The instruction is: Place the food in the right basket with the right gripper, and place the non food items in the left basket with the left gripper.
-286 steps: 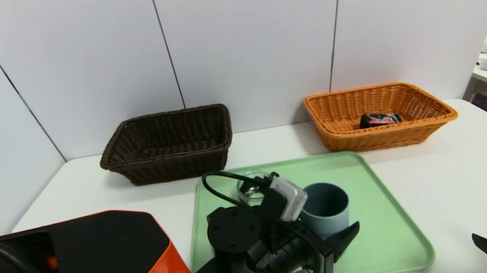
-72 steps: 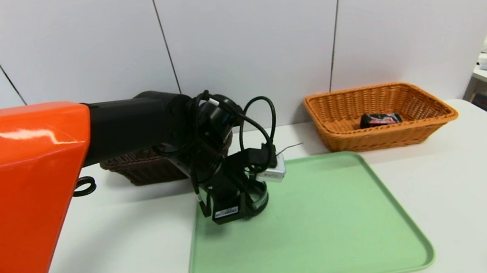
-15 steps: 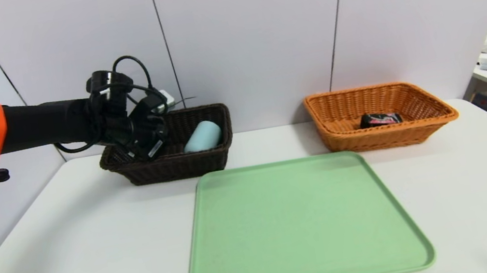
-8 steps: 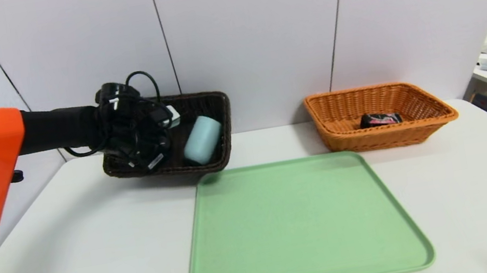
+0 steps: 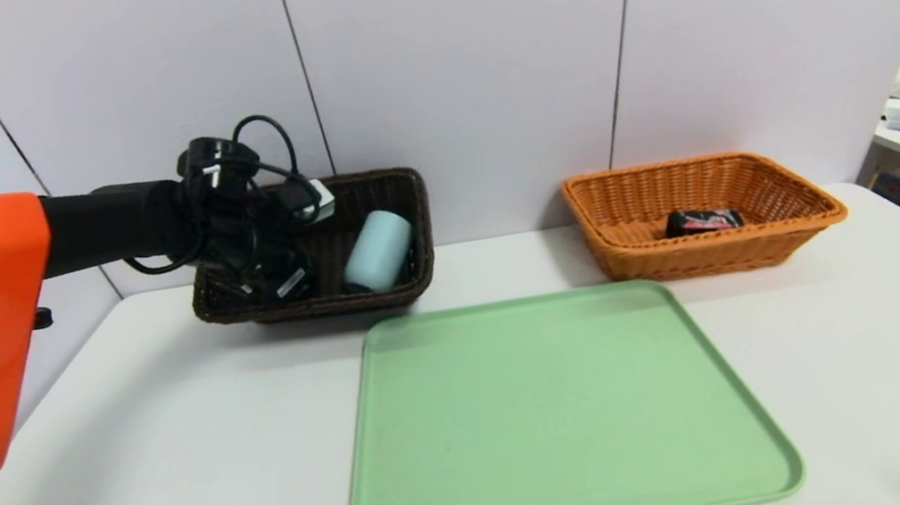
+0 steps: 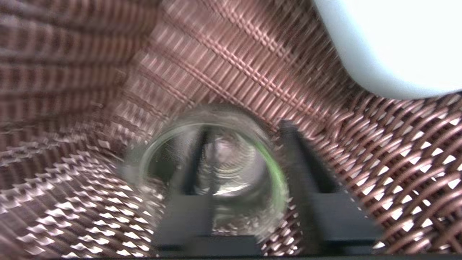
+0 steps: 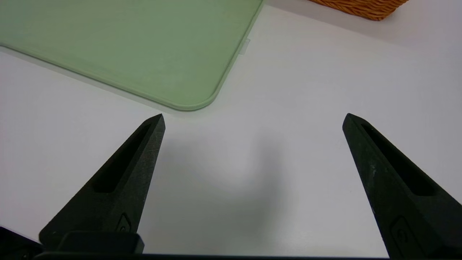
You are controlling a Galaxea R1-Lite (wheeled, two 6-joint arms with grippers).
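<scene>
Since half a second ago your left gripper [image 6: 245,137] has spread its fingers: 1 inside the glass cup [image 6: 213,169], 1 outside, no longer clamping. Cup and tumbler [image 5: 376,251] lie in the tilted left basket [image 5: 398,206]. Right gripper [image 7: 252,119] waits wide apart.

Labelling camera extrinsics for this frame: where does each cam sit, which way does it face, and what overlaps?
Head: looks forward and down at green tray, dark brown basket, orange basket; left arm shows.
Left wrist: inside the dark brown basket, facing glass cup between left gripper fingers, tumbler beyond.
Right wrist: low over the table, right gripper open.
Shared: head and left wrist both see the tumbler.
</scene>
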